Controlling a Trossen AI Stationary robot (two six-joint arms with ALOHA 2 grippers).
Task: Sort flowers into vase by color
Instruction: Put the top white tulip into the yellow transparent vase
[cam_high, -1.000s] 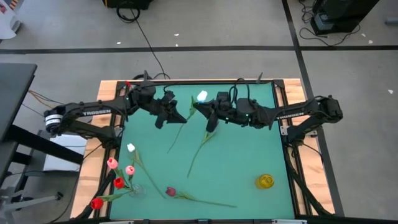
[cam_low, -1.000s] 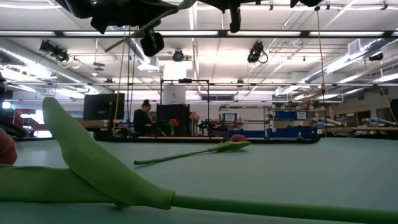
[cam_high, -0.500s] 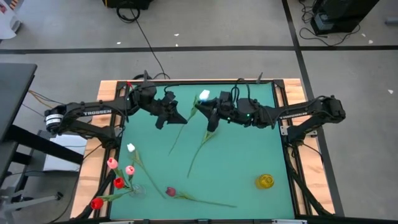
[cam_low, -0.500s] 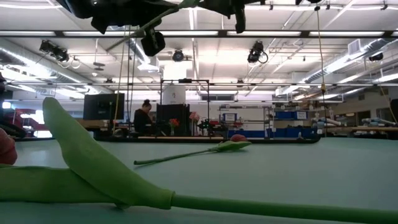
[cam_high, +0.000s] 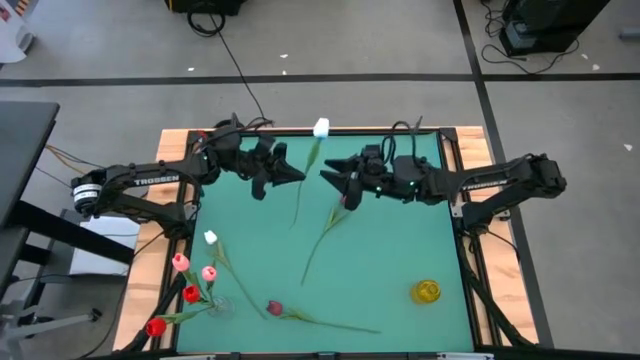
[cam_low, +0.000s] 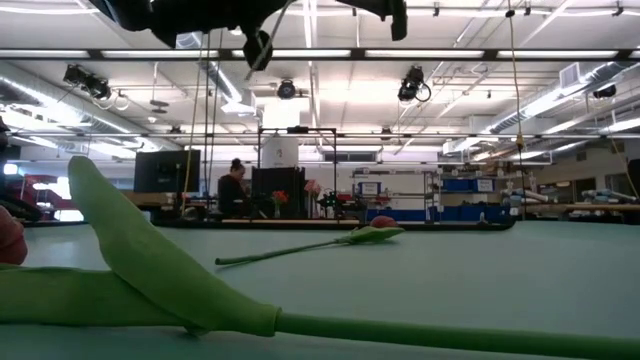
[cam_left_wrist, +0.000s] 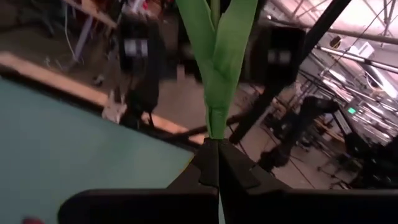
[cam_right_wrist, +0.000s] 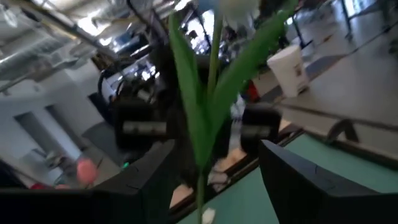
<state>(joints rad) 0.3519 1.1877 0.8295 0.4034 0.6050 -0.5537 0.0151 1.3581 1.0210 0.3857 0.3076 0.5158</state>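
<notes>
So this was the handoff bit of the sort. The left claw (cam_high: 293, 176) was clamped on the stem of a white tulip (cam_high: 321, 128), holding it up in the air over the far part of the desk (cam_high: 400, 250). In the left wrist view its two fingers were pinched right at the base of the leaves (cam_left_wrist: 216, 56), so that grip looked solid. The white head sat above the desk's far edge, with the stem slanting back down past the claw.

The right claw (cam_high: 347, 185) was just beside the stem, on the side away from the left arm, with its fingers spread and not yet closed on it. In its wrist view the tulip stood straight ahead, its stem running down between the open fingers.

The glass vase (cam_high: 219, 305) was way off at the near left corner of the desk, already with a bunch of red and pink heads (cam_high: 191, 293) around it plus another white one (cam_high: 210, 238). A yellow vase (cam_high: 427, 291) sat well apart from it, toward the near right corner. One maroon tulip (cam_high: 274, 308) lay flat just beside the glass vase, and one more stem (cam_high: 322, 236) lay in the middle, between the claws and the vases.

My read: the white one was mid-carry, with the grip being sorted out. Next it'd need swinging toward whichever vase takes white, stem end tipped down so it goes through the mouth. Long floppy stem, so aiming the tip would be the fiddly part.
</notes>
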